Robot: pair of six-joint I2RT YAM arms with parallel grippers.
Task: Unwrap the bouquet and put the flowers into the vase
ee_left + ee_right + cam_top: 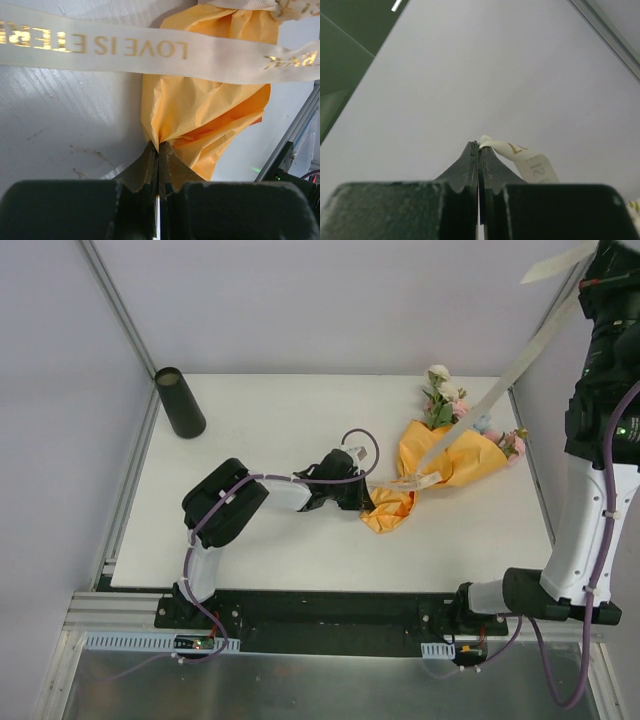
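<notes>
The bouquet [445,462] lies on its side at the right of the white table, wrapped in orange crinkled paper [210,100]. Cream and pink flowers [441,395] stick out at its far end. My left gripper [366,503] [159,148] is shut on the twisted near end of the paper. A cream ribbon [515,365] [150,50] with gold lettering runs taut from the bouquet's waist up to the top right. There my right gripper [598,262] [479,146] is raised high and shut on the ribbon's [530,165] end. The dark cylindrical vase [180,402] stands upright at the table's far left corner.
Grey enclosure walls and metal frame posts [115,300] surround the table [280,430]. The right arm's white links [585,525] rise along the table's right edge. A black rail [330,608] with both arm bases runs along the near edge.
</notes>
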